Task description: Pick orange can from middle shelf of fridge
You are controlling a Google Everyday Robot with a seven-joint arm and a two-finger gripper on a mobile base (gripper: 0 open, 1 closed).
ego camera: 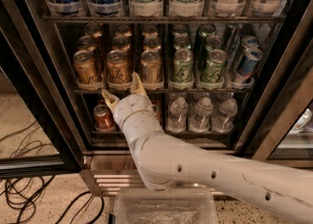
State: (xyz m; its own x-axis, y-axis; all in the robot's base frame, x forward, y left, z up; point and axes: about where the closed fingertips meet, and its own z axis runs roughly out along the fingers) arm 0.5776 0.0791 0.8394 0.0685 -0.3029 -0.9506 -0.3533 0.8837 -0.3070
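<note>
At the front lip of the middle shelf [195,90] of the fridge [29,71], got the gripper [123,91] sitting at 6 o'clock from the orange can [119,66], fingers [110,99] spread wide, holding nothing. Looks set low so as to rise and straddle that front can, probably picked as nearest the door. Gotta mind the neighbour can [150,65] at its 3 o'clock, packed close.

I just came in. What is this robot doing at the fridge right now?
The robot's arm reaches into the open fridge. Its gripper is open and sits at the front edge of the middle shelf, its two fingers pointing up toward the second orange can from the left in the front row. It holds nothing yet.
</note>
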